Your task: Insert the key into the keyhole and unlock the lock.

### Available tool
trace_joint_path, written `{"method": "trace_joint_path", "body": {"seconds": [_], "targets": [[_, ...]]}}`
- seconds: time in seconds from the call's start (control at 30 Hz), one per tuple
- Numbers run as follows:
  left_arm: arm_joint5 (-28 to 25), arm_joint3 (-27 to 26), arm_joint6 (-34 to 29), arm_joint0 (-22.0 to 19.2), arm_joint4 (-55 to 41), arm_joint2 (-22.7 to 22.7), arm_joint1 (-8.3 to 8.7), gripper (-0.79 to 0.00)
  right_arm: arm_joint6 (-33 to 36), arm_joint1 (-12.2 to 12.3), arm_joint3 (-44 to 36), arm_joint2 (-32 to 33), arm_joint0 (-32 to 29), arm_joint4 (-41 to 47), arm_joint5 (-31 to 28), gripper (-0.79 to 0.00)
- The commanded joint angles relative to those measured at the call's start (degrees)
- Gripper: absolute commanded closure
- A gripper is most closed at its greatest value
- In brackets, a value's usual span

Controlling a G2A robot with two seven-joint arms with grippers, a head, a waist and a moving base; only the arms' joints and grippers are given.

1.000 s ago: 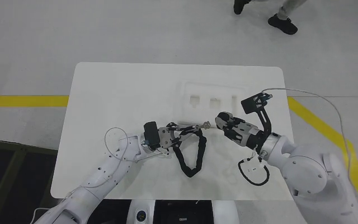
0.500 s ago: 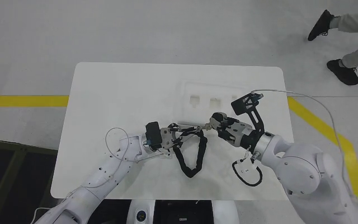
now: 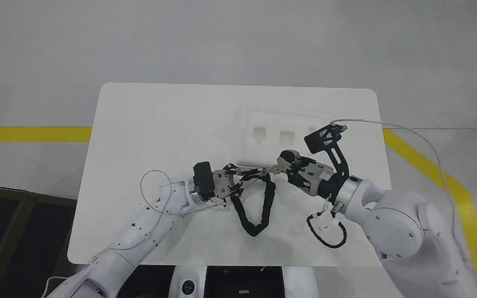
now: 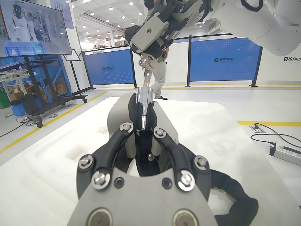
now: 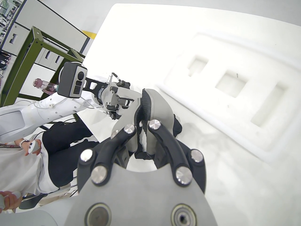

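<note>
Right gripper [image 4: 146, 56], pinched tight on the key [image 4: 147, 72], has edged toward my left gripper [image 4: 141, 111], which clamps the lock [image 4: 144, 97] at mid-table [image 3: 149, 119]. The key's tip now meets the lock's end, so insertion looks begun, turning still ahead.

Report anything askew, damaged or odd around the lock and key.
Nothing stands out. The left gripper grips the lock by its chrome barrel; the right gripper holds the key roughly in line, tip at the barrel's end. The black cable loop hangs from the left gripper.
</note>
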Motion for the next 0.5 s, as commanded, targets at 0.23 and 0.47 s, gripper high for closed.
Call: {"method": "trace_joint_path", "body": {"seconds": [0.23,0.47], "targets": [[-0.4,-0.4,0.5,0.0,-0.2,-0.1,-0.04,0.000,-0.4,-0.3,0.7,-1.3,0.7,-0.2,0.2,0.000],[-0.5,-0.3,0.8,-0.1,-0.3,0.1,-0.17,0.000,-1.0,-0.5,0.9,-1.6,0.9,0.1,0.2,0.000]]}}
